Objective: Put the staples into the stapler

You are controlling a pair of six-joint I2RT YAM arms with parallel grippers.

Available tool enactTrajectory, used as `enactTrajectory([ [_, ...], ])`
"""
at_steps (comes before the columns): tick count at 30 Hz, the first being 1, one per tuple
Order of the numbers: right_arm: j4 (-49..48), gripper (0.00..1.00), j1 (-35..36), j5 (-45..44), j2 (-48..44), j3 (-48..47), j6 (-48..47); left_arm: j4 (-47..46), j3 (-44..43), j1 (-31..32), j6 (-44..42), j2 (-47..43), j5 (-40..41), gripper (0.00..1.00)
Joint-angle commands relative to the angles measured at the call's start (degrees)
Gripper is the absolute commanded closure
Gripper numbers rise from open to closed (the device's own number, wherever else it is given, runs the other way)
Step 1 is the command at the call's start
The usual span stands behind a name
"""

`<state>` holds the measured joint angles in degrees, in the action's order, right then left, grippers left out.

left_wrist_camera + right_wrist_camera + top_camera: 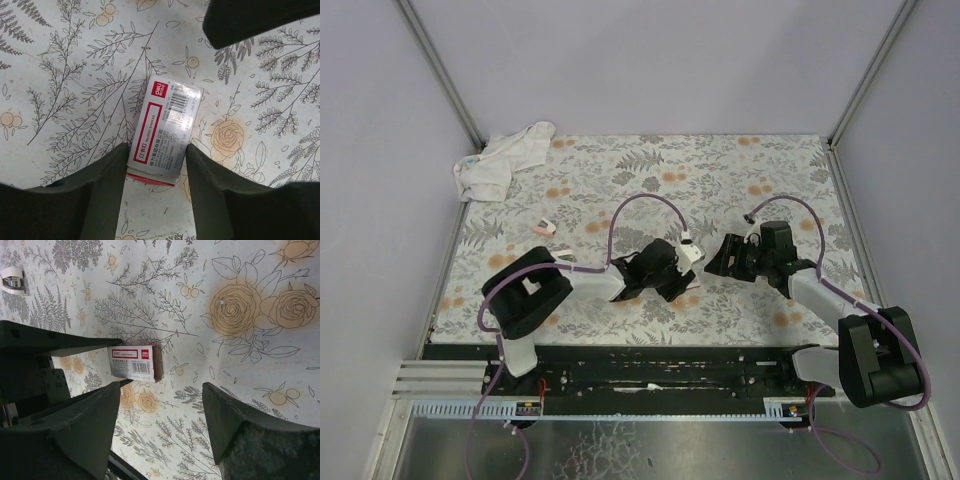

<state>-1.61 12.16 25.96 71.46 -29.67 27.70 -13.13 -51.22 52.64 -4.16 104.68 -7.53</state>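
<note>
The staples box (165,125), a small flat grey-labelled box with a red edge, lies on the flowered mat. My left gripper (156,150) has one finger on each side of the box's near end, both touching it. The box also shows in the right wrist view (136,363). In the top view it is mostly hidden under my left gripper (682,283). My right gripper (161,390) is open and empty, hovering just right of the box (720,262). A small pink-white stapler (544,228) lies far left on the mat, also in the right wrist view (12,279).
A crumpled white cloth (505,160) lies at the mat's far left corner. The right gripper's dark body (250,20) hangs just right of the box. Grey walls enclose the mat on three sides.
</note>
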Motion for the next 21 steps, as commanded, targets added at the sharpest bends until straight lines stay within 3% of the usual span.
enactTrajectory([
  [1, -0.6, 0.27, -0.6, 0.0, -1.8, -0.3, 0.9, 2.2, -0.2, 0.8, 0.8, 1.7, 0.8, 0.53],
  [11, -3.5, 0.24, -0.5, 5.4, -4.1, 0.5, 4.0, -3.1, 5.4, 0.7, 17.2, -4.7, 0.8, 0.63],
  [21, -16.7, 0.21, 0.4, 13.6, -3.1, 5.1, 14.0, -4.3, 8.5, -1.3, 43.7, -14.2, -2.1, 0.63],
])
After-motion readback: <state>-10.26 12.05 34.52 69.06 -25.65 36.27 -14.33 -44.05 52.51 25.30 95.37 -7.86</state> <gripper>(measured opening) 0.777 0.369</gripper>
